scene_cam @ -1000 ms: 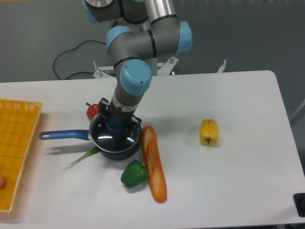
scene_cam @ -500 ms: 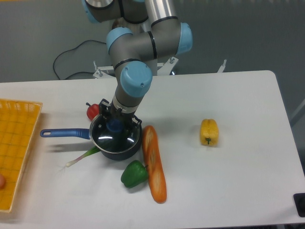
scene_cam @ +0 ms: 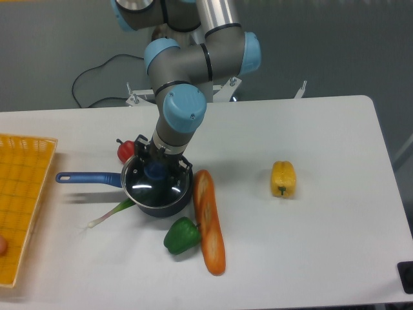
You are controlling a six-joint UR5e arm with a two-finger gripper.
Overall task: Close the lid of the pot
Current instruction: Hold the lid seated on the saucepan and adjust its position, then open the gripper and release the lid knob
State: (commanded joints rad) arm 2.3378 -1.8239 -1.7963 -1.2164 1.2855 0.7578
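Little has shifted over the last second: the pot's blue handle [scene_cam: 88, 177] has crept slightly toward 3 o'clock and its free end has risen a touch, which suggests the pot is being nudged or lifted a little with the lid; the gripper [scene_cam: 155, 170] has barely moved, standing over the blue knob [scene_cam: 154, 170] with its fingers either side of it, seemingly letting go of it, though how far cannot be told from this view. Under it the pot lid [scene_cam: 151, 188] lies over the pot [scene_cam: 159, 206], glass catching a highlight, apparently seated on the rim; I judge the closing nearly done, release under way. Nothing can be made out inside the pot. Around it: a red pepper [scene_cam: 125, 150] at 10 o'clock, touching; a spring onion [scene_cam: 111, 213] at 8; a green pepper [scene_cam: 181, 236] at 5; a baguette [scene_cam: 209, 219] at 4, just beside; a yellow pepper [scene_cam: 283, 179] well apart at 3. On the table [scene_cam: 322, 129], at 9 o'clock, a yellow basket [scene_cam: 22, 194] holds one small orange thing at its edge.
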